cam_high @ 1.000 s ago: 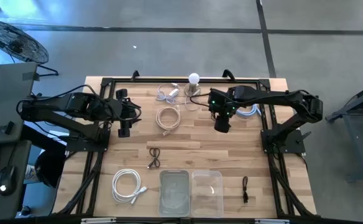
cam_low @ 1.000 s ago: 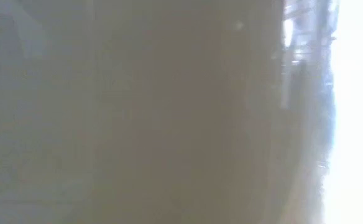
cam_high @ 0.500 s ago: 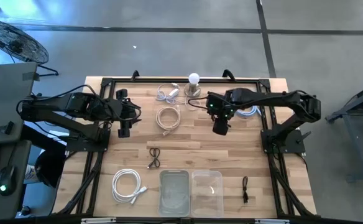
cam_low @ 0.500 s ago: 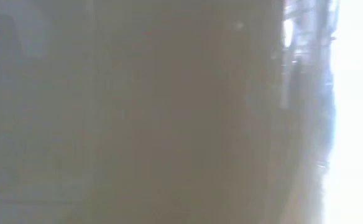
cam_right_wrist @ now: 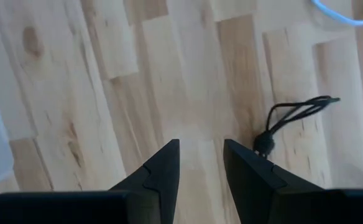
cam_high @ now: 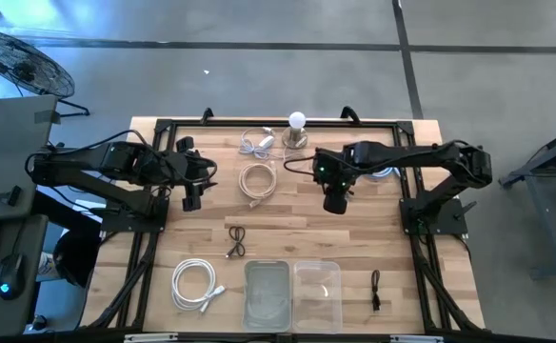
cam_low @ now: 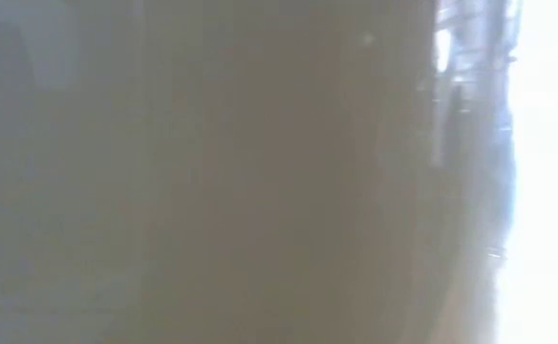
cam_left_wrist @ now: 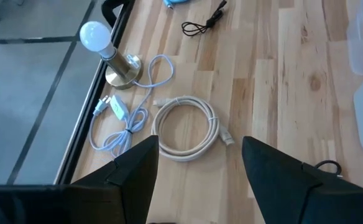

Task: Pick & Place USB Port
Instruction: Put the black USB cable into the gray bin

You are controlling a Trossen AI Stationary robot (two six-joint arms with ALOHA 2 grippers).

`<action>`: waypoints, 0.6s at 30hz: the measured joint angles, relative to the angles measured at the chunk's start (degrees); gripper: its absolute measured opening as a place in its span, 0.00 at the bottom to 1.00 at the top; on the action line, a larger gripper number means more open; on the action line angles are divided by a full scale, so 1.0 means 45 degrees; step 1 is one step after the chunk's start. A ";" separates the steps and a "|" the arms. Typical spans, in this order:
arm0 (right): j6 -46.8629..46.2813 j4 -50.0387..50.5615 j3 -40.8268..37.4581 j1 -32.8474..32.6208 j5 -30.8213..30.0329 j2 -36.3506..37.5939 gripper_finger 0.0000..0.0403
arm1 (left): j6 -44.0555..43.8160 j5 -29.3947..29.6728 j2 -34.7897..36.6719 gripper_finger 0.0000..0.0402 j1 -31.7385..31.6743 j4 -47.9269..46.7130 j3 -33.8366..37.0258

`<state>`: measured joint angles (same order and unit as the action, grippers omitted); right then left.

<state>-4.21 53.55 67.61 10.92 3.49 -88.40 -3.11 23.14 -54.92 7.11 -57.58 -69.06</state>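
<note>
A small black cable (cam_right_wrist: pixel 288 119) lies loosely bunched on the wooden table, just beside my right gripper (cam_right_wrist: pixel 201 160). That gripper points down at the bare boards (cam_high: pixel 335 200), open, with nothing between its fingers. The same black cable (cam_left_wrist: pixel 202 22) shows far off in the left wrist view. My left gripper (cam_high: pixel 191 197) hangs over the table's left part, open and wide (cam_left_wrist: pixel 200 163), facing a cream coiled cable (cam_left_wrist: pixel 188 128) that lies flat. The low view is a blur and shows nothing.
A bulb lamp (cam_high: pixel 297 129) and a white cord (cam_high: pixel 256 143) stand at the far edge. A blue cable (cam_high: pixel 385 172) lies under my right arm. Near the front edge are a black cable (cam_high: pixel 236 239), a white coil (cam_high: pixel 194 283), two clear containers (cam_high: pixel 292 291) and another black cable (cam_high: pixel 376 291).
My right gripper has drifted a little toward the table's left and near edge, still open and pointing down. Nothing on the table has moved.
</note>
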 joint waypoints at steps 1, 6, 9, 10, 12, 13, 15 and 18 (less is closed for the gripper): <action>-0.0044 0.0070 0.0000 0.0053 -0.0005 0.0000 0.29 | -0.0035 0.0000 0.0000 0.57 0.0000 0.0000 0.0000; -0.0057 0.0290 0.0000 0.0393 -0.0012 -0.0201 0.29 | -0.0103 0.0005 0.0000 0.57 0.0000 0.0005 0.0000; -0.0108 0.0310 0.0000 0.0687 -0.0273 -0.0624 0.29 | -0.0378 0.0063 0.0000 0.57 0.0000 0.0079 0.0000; -0.0178 0.0338 0.0000 0.0787 -0.0448 -0.0795 0.29 | -0.0413 0.0086 -0.0005 0.57 0.0000 0.0117 0.0000; -0.0233 0.0415 0.0000 0.0961 -0.0811 -0.1184 0.29 | -0.0429 0.0092 -0.0005 0.57 0.0000 0.0191 0.0000; -0.0212 0.0450 -0.0005 0.1029 -0.0966 -0.1374 0.29 | -0.0429 0.0092 -0.0005 0.57 0.0000 0.0194 0.0000; -0.0183 0.0519 -0.0009 0.1119 -0.1370 -0.1743 0.29 | -0.0429 0.0092 -0.0005 0.57 0.0000 0.0194 0.0000; -0.0080 0.0577 -0.0010 0.1160 -0.1709 -0.2153 0.29 | -0.0429 0.0097 -0.0005 0.57 0.0000 0.0194 0.0000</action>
<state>-4.57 56.14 67.57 16.14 -4.20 -98.09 -5.04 23.57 -54.94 7.11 -56.71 -69.06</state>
